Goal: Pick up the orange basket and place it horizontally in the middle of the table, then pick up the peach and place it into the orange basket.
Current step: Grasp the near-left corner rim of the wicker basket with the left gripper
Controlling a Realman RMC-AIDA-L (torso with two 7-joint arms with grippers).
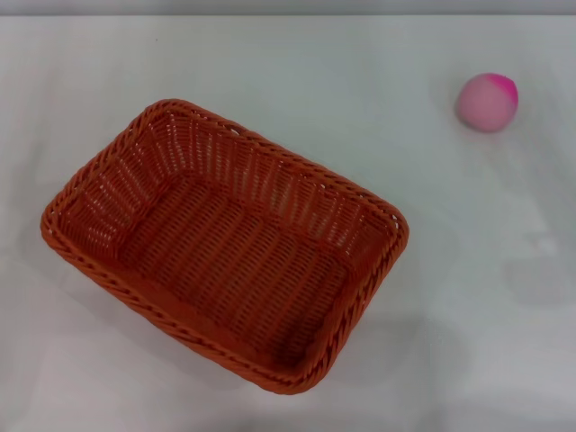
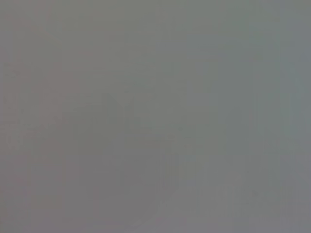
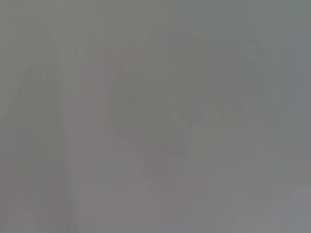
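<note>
The orange basket [image 1: 225, 243] rests on the white table [image 1: 468, 297], left of centre in the head view. It sits skewed, its long side running from upper left to lower right, and it holds nothing. The peach [image 1: 487, 103], pale pink with a magenta blush, lies alone at the far right of the table, well apart from the basket. Neither gripper nor any arm shows in the head view. Both wrist views show only a featureless grey surface.
The table's far edge [image 1: 288, 14] runs along the top of the head view. Bare white tabletop lies between the basket and the peach and along the right side.
</note>
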